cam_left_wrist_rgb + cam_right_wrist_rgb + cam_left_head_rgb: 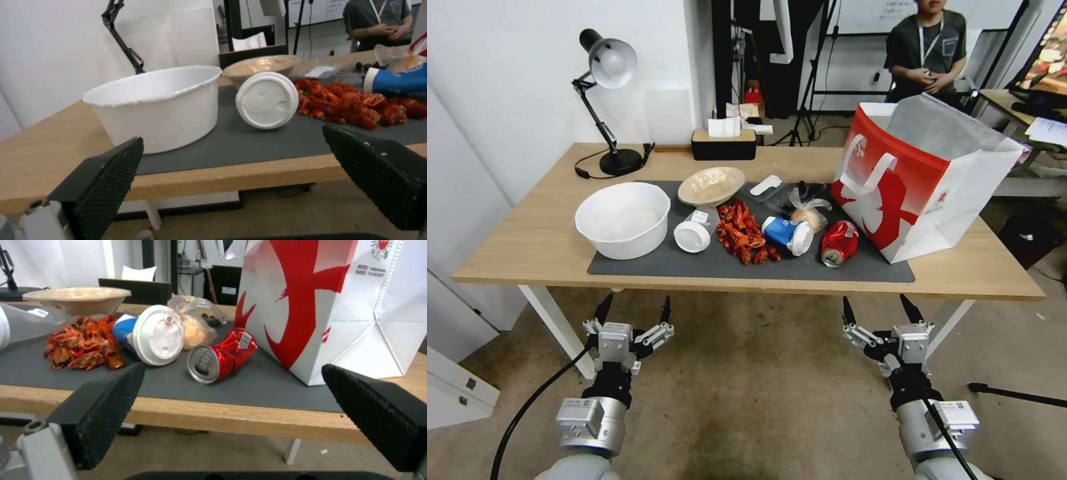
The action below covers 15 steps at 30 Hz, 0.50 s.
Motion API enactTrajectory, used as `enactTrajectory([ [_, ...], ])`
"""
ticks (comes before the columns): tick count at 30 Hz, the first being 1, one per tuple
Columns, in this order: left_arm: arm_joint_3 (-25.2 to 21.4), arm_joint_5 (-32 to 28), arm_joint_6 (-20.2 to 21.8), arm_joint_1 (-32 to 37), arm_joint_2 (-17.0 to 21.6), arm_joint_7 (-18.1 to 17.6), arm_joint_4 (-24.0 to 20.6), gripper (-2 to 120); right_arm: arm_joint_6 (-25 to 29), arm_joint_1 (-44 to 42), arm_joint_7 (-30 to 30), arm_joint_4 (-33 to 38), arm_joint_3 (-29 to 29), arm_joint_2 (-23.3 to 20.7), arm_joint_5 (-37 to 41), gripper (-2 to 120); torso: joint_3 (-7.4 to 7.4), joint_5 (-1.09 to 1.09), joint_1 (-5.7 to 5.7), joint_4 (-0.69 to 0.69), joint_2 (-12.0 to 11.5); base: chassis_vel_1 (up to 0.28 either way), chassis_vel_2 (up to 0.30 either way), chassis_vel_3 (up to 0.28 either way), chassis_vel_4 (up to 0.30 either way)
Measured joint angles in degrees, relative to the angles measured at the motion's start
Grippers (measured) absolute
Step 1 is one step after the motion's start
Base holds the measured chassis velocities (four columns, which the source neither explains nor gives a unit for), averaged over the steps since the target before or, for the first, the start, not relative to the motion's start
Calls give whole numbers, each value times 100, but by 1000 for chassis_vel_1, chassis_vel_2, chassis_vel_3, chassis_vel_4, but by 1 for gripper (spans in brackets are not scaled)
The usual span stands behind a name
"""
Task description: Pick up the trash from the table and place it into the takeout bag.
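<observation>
Trash [747, 230] sits all over the grey mat [694, 263] on the table [527, 240], takeout bag [920, 193] standing alongside. Left gripper [633, 312] and right gripper [880, 312] are held level in front of the table's front edge, both spread wide, holding nothing.

Bag [924, 193] mouth open, unobstructed.

Light-wood desk [527, 247] on white legs. A dark grey mat [800, 267] lies along its near half and carries the meal litter. Directly on the wood: black lamp [610, 87] at far left, dark tissue box [724, 145] at far centre, takeout bag [920, 180] at right, overlapping the mat's right end.
</observation>
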Motion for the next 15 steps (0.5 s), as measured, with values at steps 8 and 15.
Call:
enactTrajectory([
  [8,92,-235,150,-171,41,-115,1,100,-354,158,-114,0,65,-152,292,100,0,1,-1,2,0,0,0,0,0],
  [15,497,-1296,859,-852,232,-647,14,100,-1559,704,-512,-25,301,-660,1291,100,1,1,2,1,-1,0,0,0,0],
])
